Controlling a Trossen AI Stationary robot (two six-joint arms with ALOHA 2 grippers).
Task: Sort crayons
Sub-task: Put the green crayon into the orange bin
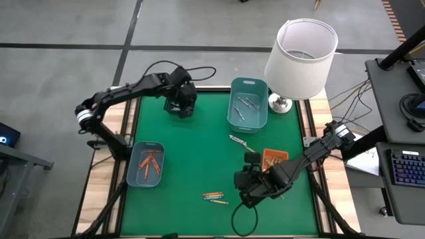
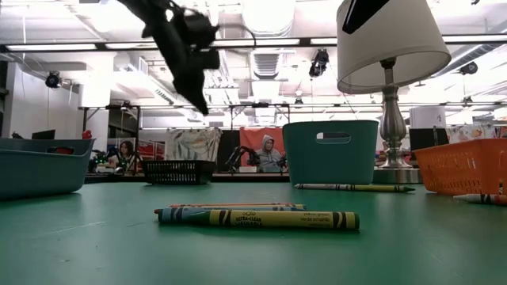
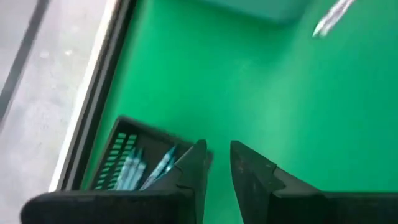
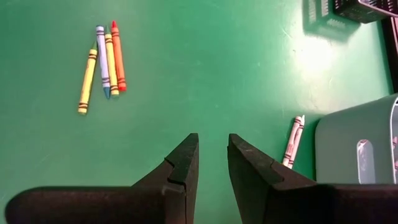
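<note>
Your left end effector hangs above the far-left part of the worktop, over the black basket, and its fingers stand a narrow gap apart with nothing between them. The basket holds blue crayons, so this reads as the end of a drop-off there (a judgement, not something the pictures prove).

Your right end effector sits well above the near-right worktop, fingers a little apart and holding nothing. It points at the loose crayons, four lying side by side near the front edge: two yellow, one blue and one orange-red. A pale pair lies just beside the teal bin at the far right.

Sorting is partly done: orange-red crayons lie in the near-left tray, grey ones in the teal bin, and an orange basket sits at the right.

Next, you would likely send the right end effector down on one of the four. They touch one another, so pick an outer one, the yellow or the orange-red, and open wider first.
</note>
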